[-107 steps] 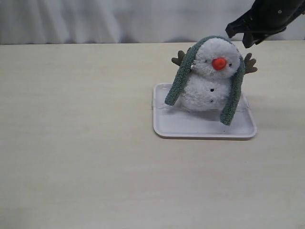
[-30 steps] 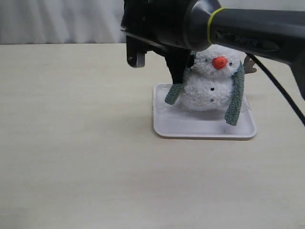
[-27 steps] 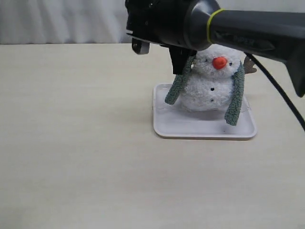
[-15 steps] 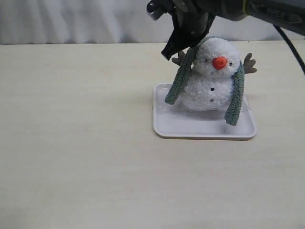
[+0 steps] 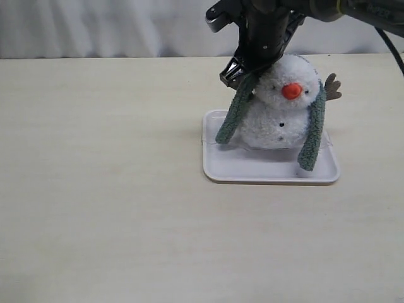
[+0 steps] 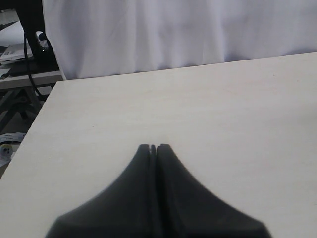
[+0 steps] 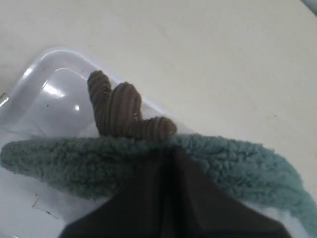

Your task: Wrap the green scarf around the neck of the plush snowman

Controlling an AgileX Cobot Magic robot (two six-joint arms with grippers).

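Observation:
The plush snowman stands on a white tray, leaning slightly. The green scarf lies over the back of its head, and one end hangs down each side, the other end reaching the tray. My right gripper reaches across to the left side of the head. In the right wrist view this gripper is shut, its tips pressed into the scarf just beside a brown twig arm. My left gripper is shut over bare table, away from the snowman.
The clear-rimmed tray sits right of the table's centre. The other twig arm sticks out on the right. A white curtain hangs behind the table, whose left edge shows in the left wrist view.
The right arm swept in from the upper right to the left of the snowman, then came down onto the scarf by the head. The snowman has tipped slightly and the left scarf end shifted.

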